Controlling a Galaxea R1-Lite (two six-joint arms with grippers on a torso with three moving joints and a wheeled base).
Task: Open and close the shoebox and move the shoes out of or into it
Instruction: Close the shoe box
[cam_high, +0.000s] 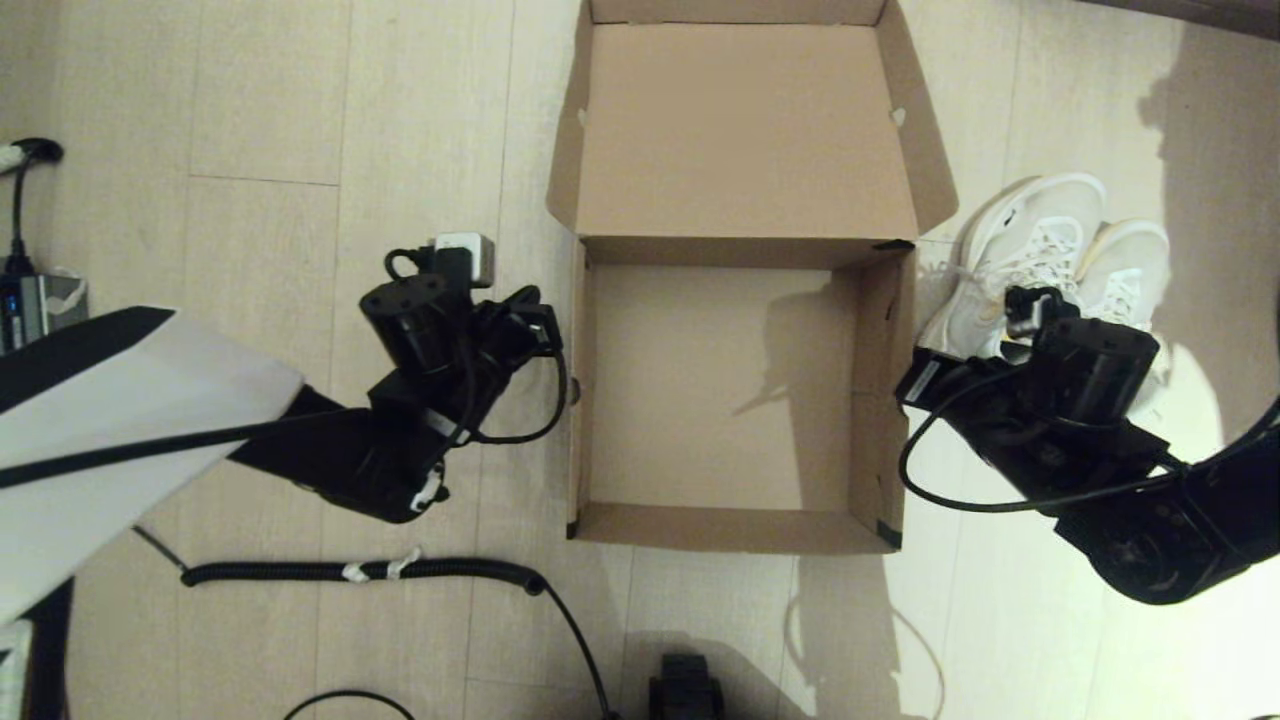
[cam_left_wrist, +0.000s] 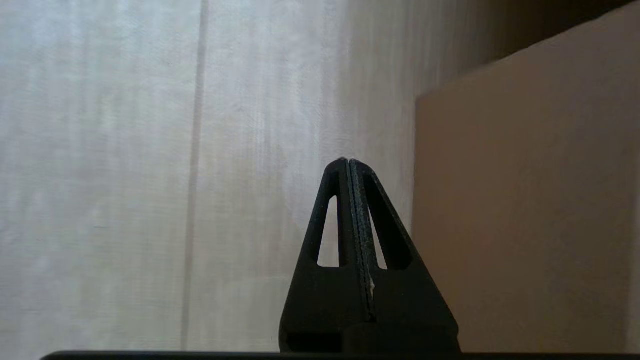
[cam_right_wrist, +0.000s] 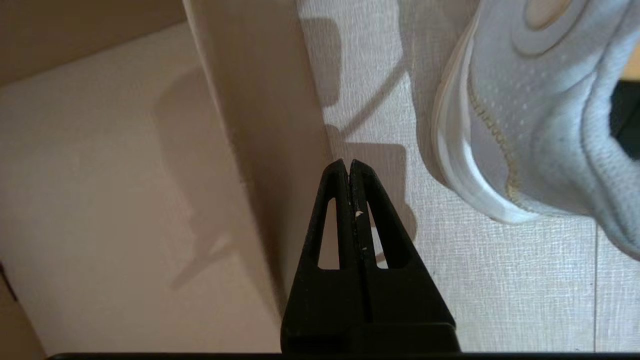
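Note:
The brown shoebox (cam_high: 880, 400) lies open on the floor, its inside bare, with the hinged lid (cam_high: 740, 130) folded flat away from me. Both white sneakers (cam_high: 1040, 250) stand side by side on the floor just right of the box. My right gripper (cam_high: 918, 383) hangs shut and empty between the box's right wall (cam_right_wrist: 250, 125) and the nearer shoe (cam_right_wrist: 530, 125), touching neither; its fingertips (cam_right_wrist: 348, 162) are pressed together. Outside the box's left wall (cam_left_wrist: 525, 200), my left gripper (cam_high: 530, 325) is over bare floor, shut (cam_left_wrist: 348, 161) and empty.
A coiled black cable (cam_high: 400, 570) runs across the floor near me, left of the box. A power unit with a plug (cam_high: 30, 300) sits at the far left edge. A small black part (cam_high: 685, 685) shows at the bottom centre.

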